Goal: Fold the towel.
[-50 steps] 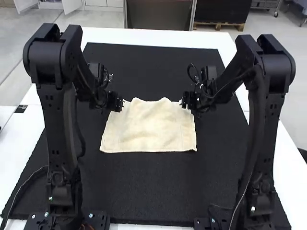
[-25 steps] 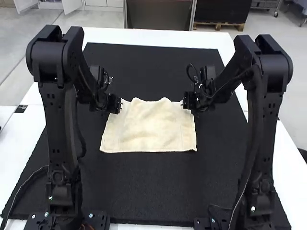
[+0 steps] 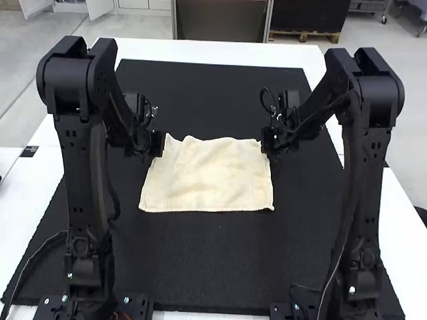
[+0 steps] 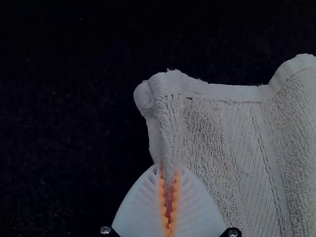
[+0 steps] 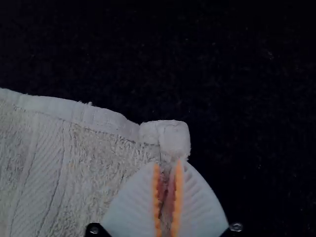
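- Well, from up high, the towel (image 3: 207, 177) lies mostly flat on the black mat (image 3: 200, 267), between the two grippers. It is a pale cream color.
- Also up high, the towel's near edge is almost straight, and its far edge goes up and down in small bumps.
- The mat sits on a white table (image 3: 213, 48).
- The left gripper (image 3: 158, 144) is at the towel's far left corner, and the right gripper (image 3: 267, 141) is at the far right corner. Both touch the towel.
- In the left wrist view, the left gripper (image 4: 169, 170) has white fingers (image 4: 140, 205) with bumpy orange pads (image 4: 162, 197). They pinch a thin ridge of the towel, close to its corner. The corner pokes out past the tips like a small round knob. Next to it, the thick edge dips and then goes up in a hump.
- In the right wrist view, the right gripper (image 5: 167, 165) has a bit of the towel squeezed between its two orange pads (image 5: 178, 197), by the other corner. A thick, square lump of hem sticks out just past the tips. Beside that, the fuzzy cloth has a band of slanted lines.
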`<action>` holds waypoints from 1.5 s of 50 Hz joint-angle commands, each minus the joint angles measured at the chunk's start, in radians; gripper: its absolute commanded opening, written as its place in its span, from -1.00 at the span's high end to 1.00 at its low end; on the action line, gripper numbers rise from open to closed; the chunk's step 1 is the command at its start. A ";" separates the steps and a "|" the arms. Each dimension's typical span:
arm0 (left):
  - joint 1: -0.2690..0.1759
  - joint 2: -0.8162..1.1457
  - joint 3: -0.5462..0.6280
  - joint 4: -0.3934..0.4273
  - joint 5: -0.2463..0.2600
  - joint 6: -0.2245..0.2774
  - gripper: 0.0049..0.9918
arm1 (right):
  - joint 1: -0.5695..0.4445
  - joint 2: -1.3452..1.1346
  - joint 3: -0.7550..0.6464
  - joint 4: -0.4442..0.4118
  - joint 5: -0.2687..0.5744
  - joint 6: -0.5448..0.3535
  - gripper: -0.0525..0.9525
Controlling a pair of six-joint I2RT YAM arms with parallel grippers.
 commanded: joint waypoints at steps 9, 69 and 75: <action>0.003 0.010 -0.036 0.051 0.058 -0.023 0.96 | 0.010 0.037 -0.013 -0.018 -0.118 -0.007 0.93; 0.093 -0.283 -0.126 -0.039 0.145 -0.037 0.97 | -0.049 -0.295 -0.104 -0.058 -0.177 0.034 0.94; 0.095 -0.324 -0.148 -0.053 0.145 -0.037 0.97 | -0.050 -0.325 -0.127 -0.075 -0.186 0.034 0.94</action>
